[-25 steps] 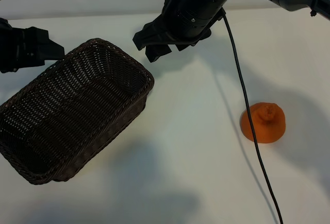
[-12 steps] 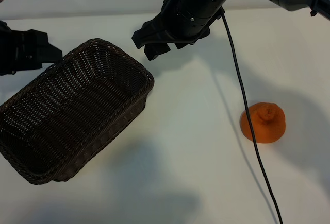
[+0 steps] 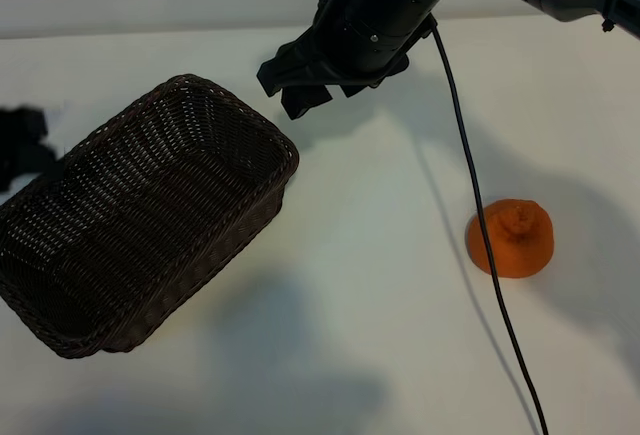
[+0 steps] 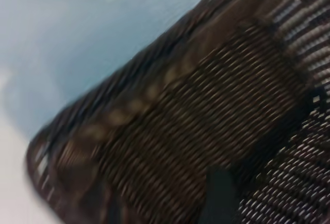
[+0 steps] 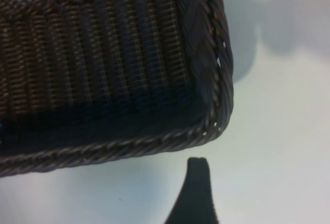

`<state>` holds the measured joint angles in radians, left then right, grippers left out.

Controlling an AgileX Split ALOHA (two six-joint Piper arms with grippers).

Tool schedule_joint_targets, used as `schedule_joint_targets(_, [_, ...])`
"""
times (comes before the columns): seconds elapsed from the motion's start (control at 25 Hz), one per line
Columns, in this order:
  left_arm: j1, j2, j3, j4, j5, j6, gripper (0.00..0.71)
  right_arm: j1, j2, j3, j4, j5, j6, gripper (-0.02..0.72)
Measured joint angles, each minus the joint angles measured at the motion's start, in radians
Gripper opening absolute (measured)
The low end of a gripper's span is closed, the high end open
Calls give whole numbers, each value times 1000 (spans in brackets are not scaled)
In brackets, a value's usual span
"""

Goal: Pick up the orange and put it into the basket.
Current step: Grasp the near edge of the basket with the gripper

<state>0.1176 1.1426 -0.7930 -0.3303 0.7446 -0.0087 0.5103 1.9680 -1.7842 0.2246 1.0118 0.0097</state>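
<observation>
The scene is shown from above on a white table (image 3: 330,355). The basket (image 3: 140,215), dark brown woven wicker with a braided rim, is placed in the left half of the frame, set at a slant; nothing is seen inside it. The orange (image 3: 512,238) rests on the table at the right of the frame, well apart from the basket and held by nothing. A thin black cable (image 3: 470,185) is seen running down from the upper arm across the left edge of the orange to the bottom of the frame.

The right gripper (image 3: 297,83) is poised at upper centre, above the table just beyond the basket's far corner; its jaws are parted wide and nothing is held. In the right wrist view a single dark fingertip (image 5: 196,183) is visible beside the basket's rounded corner (image 5: 216,116), apart from it.

The left gripper (image 3: 20,145) appears as a blurred dark shape at the left edge of the frame, beside the basket's rim; its jaws are open and empty. The left wrist view is mostly filled by the basket's weave (image 4: 196,131).
</observation>
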Motion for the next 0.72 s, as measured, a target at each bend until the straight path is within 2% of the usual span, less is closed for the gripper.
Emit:
schedule_joint_targets(0.36, [0,-265,218,296,3,-456,536,0,0,0,-18,22,0,593])
schedule_joint_targets(0.52, [0,-290,290,338,0,-559,536,0,0,0,-20,28,-1,593])
schedule_joint_targets(0.72, [0,-258,334,364,-77,-625,536,0,0,0,-20,33,-10,593])
